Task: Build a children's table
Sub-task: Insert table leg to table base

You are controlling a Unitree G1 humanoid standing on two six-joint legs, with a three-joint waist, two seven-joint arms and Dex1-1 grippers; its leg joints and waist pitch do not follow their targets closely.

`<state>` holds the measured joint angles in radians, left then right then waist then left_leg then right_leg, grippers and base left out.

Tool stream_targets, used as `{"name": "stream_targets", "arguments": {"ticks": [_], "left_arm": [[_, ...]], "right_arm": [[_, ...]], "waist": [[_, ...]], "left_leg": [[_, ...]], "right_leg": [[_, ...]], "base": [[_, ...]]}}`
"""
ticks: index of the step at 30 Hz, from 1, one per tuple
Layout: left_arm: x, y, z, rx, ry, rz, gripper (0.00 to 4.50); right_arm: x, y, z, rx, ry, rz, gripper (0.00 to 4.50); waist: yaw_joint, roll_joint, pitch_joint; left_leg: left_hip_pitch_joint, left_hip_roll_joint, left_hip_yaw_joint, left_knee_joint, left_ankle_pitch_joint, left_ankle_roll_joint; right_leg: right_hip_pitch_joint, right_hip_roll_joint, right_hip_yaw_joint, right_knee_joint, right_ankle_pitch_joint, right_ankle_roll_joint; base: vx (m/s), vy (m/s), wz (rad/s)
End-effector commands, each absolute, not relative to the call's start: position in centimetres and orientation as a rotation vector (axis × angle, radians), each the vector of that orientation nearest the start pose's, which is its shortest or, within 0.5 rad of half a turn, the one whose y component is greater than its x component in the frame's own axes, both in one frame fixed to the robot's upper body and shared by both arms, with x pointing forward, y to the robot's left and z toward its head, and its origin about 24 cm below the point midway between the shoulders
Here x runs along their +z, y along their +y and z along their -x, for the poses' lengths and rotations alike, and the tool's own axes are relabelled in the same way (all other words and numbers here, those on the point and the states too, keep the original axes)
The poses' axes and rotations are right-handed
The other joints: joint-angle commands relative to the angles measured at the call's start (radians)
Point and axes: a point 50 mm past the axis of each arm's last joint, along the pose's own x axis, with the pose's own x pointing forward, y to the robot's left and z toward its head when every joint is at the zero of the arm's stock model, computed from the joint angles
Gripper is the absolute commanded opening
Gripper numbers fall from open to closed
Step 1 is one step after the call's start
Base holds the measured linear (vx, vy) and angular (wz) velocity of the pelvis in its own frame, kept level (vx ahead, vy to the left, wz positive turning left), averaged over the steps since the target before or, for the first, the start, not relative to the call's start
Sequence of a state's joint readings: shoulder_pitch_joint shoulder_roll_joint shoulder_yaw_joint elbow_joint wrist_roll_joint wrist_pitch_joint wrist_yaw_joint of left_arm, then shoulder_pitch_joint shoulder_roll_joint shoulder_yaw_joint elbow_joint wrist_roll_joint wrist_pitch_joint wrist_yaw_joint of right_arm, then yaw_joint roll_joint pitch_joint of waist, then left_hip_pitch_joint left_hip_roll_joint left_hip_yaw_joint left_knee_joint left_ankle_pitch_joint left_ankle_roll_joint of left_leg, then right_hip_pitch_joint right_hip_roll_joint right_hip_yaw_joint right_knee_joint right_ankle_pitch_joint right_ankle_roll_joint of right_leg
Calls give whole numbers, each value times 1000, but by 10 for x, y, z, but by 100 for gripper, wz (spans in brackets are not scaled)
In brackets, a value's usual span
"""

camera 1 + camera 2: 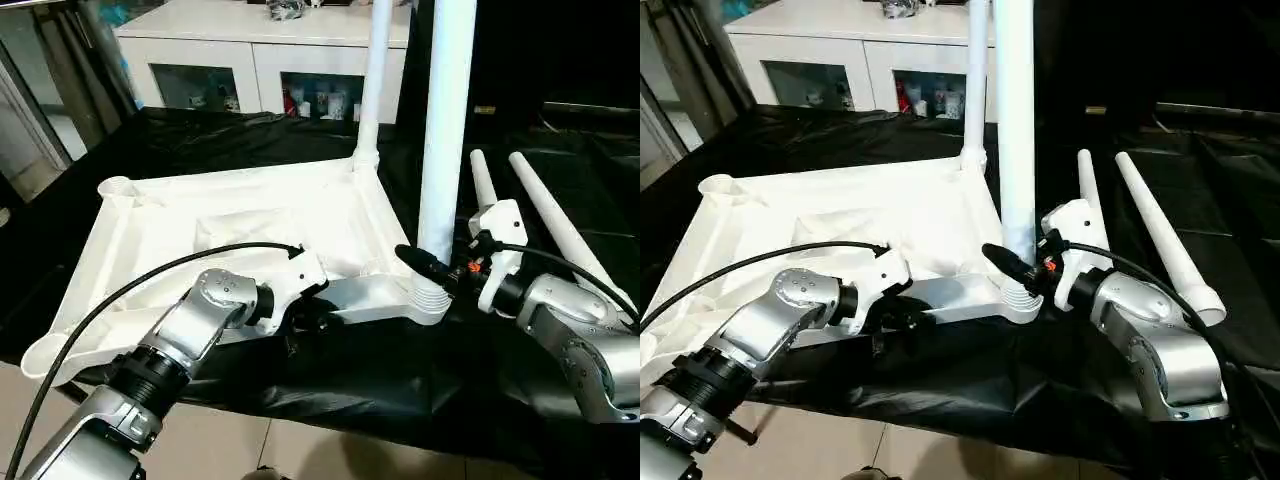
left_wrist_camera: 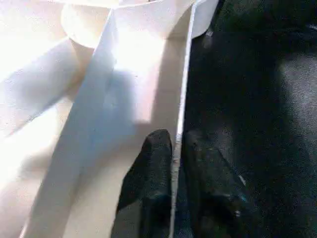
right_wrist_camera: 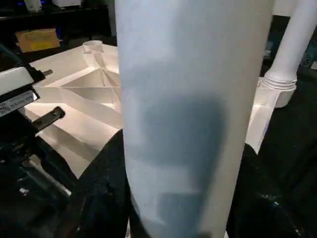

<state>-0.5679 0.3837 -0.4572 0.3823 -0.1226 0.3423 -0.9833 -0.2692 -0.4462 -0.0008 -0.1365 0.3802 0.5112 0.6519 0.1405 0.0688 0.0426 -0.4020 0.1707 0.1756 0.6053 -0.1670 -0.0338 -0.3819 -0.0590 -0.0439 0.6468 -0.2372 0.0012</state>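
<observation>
Upside down on the black sheet (image 1: 400,400), the children's table (image 1: 250,215) is seen with its ribbed underside facing up and its top lying flat. Right of the middle of the near edge, the left gripper (image 2: 174,163) is set over the thin white rim, one black finger (image 2: 153,163) inside the tabletop and the other outside, so that the rim is pinched between them. At the far-left corner of the table an empty round socket (image 1: 115,186) can be made out. At the far-right corner a white tube leg (image 1: 373,70) is stood upright in its socket. At the near-right corner a second, thicker-looking leg (image 1: 445,130) is held upright in its socket, with the right gripper (image 1: 440,270) closed around its lower part, a finger on either side of the tube. Just beyond the table's right side, two loose legs (image 1: 560,230) are laid side by side on the sheet. Behind the table, a white cabinet (image 1: 250,60) with glass-fronted compartments is visible.
</observation>
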Motion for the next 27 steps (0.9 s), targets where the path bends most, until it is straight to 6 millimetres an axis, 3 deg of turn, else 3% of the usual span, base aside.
{"name": "stream_targets", "arguments": {"ticks": [1, 5, 12, 13, 14, 15, 16, 17, 18, 20, 21, 22, 24, 25, 27], "left_arm": [[55, 103, -309, -1268, 500, -376, 32], [54, 104, -309, -1277, 506, -375, 7], [47, 111, -305, -1288, 546, -391, 7], [45, 118, -303, -1283, 555, -398, 7], [45, 126, -301, -1273, 554, -405, 7], [46, 136, -300, -1263, 548, -409, 7], [46, 141, -298, -1257, 543, -412, 0], [47, 147, -298, -1249, 537, -422, 0], [49, 155, -297, -1242, 526, -435, 0], [56, 171, -294, -1236, 499, -430, 0], [58, 175, -293, -1234, 493, -415, 0], [60, 178, -293, -1228, 492, -409, 0], [60, 183, -293, -1212, 505, -426, 0], [59, 186, -294, -1204, 514, -436, 0], [59, 187, -294, -1198, 522, -437, 0]], "right_arm": [[120, -170, -285, 750, 113, 71, 191], [120, -169, -285, 750, 110, 71, 191], [122, -165, -289, 754, 94, 22, 191], [122, -163, -290, 762, 91, -4, 191], [123, -161, -292, 775, 91, -28, 191], [123, -160, -294, 787, 91, -54, 191], [123, -159, -295, 794, 92, -70, 190], [123, -159, -296, 798, 93, -84, 190], [123, -160, -299, 803, 95, -98, 190], [120, -158, -306, 829, 115, -125, 190], [118, -156, -308, 841, 124, -133, 190], [117, -155, -310, 857, 135, -137, 190], [114, -150, -311, 902, 162, -136, 190], [111, -148, -311, 927, 181, -130, 190], [109, -146, -312, 942, 198, -127, 189]], "waist": [[-4, -4, -71], [-5, -3, -71], [-19, -4, -69], [-21, -13, -69], [-27, -10, -70], [-32, -27, -68], [-33, -16, -68], [-37, -28, -67], [-34, -23, -68], [-44, -39, -63], [-44, -33, -65], [-48, -39, -64], [-44, -34, -62], [-43, -41, -63], [-41, -41, -63]], "left_leg": [[26, 54, -26, -57, -126, 25], [26, 55, -28, -59, -137, 18], [25, 55, -28, -62, -150, 19], [25, 55, -27, -63, -148, 21], [21, 53, -29, -62, -140, 26], [20, 54, -26, -64, -136, 31], [21, 53, -26, -63, -129, 37], [21, 53, -23, -63, -126, 43], [22, 52, -25, -61, -126, 44], [19, 54, -22, -67, -129, 43], [20, 54, -25, -65, -132, 37], [24, 56, -23, -69, -136, 32], [30, 57, -21, -68, -139, 29], [29, 57, -21, -68, -131, 32], [29, 57, -19, -68, -122, 36]], "right_leg": [[40, -83, 43, -74, 38, -213], [42, -85, 43, -76, 22, -212], [42, -85, 42, -77, -2, -217], [43, -84, 42, -78, 3, -217], [44, -87, 41, -74, 9, -223], [45, -85, 41, -77, 8, -220], [42, -86, 42, -74, 6, -223], [42, -85, 41, -76, -2, -222], [42, -88, 41, -75, -9, -224], [38, -87, 39, -79, -59, -219], [39, -88, 38, -72, -61, -224], [36, -85, 37, -75, -63, -227], [30, -84, 39, -73, -44, -234], [33, -84, 39, -69, -16, -239], [33, -87, 41, -68, 12, -240]], "base": [[0, 0, 0], [0, 0, 0], [0, 0, 0], [0, 0, 0], [0, 0, 0], [0, 0, 0], [0, 0, 0], [0, 0, 0], [0, 0, 0], [0, 0, 0], [0, 0, 0], [0, 0, 0], [0, 0, 0], [0, 0, 0], [0, 0, 0]]}}
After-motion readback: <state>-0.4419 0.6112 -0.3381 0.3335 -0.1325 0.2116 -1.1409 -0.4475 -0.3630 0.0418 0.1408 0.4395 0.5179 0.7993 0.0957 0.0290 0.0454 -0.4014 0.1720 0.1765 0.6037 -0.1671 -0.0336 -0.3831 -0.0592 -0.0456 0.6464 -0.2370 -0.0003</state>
